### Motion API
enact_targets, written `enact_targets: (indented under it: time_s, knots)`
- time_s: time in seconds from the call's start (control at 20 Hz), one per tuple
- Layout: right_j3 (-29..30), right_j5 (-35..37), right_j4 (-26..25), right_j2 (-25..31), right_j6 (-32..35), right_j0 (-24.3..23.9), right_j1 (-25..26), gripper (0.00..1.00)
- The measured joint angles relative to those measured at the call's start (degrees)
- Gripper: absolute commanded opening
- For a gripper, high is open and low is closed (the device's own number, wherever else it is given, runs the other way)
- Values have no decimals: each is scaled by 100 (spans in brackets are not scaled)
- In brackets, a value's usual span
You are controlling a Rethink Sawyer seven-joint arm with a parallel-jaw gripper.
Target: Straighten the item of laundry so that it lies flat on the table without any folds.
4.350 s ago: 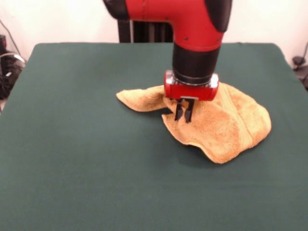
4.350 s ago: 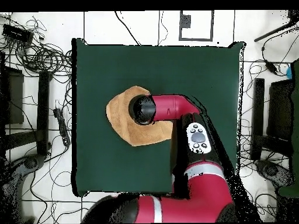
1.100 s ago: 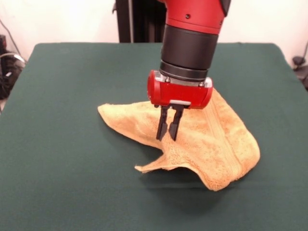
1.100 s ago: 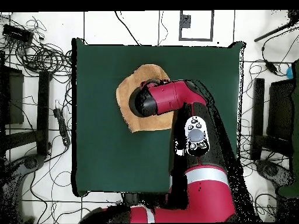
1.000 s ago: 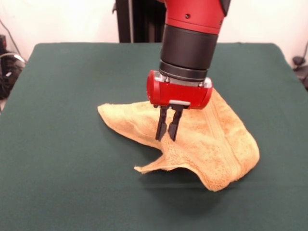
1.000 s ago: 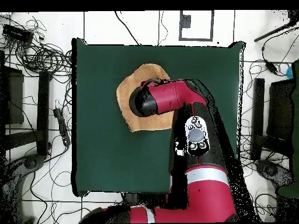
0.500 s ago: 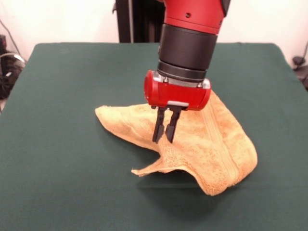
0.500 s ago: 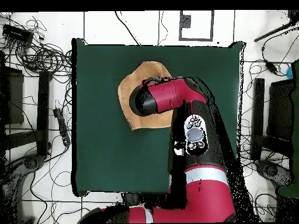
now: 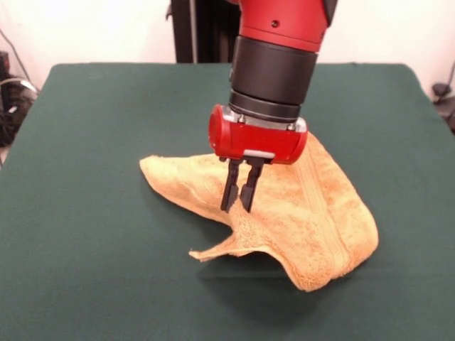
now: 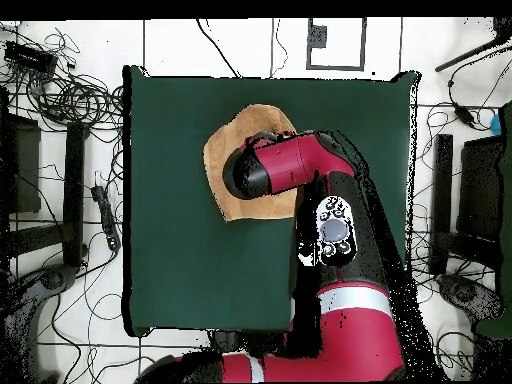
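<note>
The item of laundry (image 9: 313,220), a golden-orange terry towel with a woven band, lies crumpled near the middle of the green table (image 9: 99,270). One edge is lifted off the cloth. My gripper (image 9: 237,209) is shut on that raised edge, holding it above the table while a loose corner hangs out toward the near left. In the overhead view the red arm covers most of the towel (image 10: 226,150), and the gripper itself is hidden under the wrist.
Bare green table cloth (image 10: 180,260) surrounds the towel on all sides. Cables and stands (image 10: 60,100) lie on the floor beyond the table's edges.
My gripper has moved with the pinched towel edge toward the front view's left and nearer the camera. The towel has been dragged along and its folds have spread out.
</note>
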Motion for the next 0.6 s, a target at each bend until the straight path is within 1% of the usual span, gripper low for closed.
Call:
enact_targets:
  time_s: [0.5, 0.55, 0.6]
  knots:
    - [0, -12, -5, 5, 0, -31, 14, 0]
    - [0, -41, -6, 5, 0, -31, 13, 100]
    - [0, -42, -6, 5, 0, -31, 13, 100]
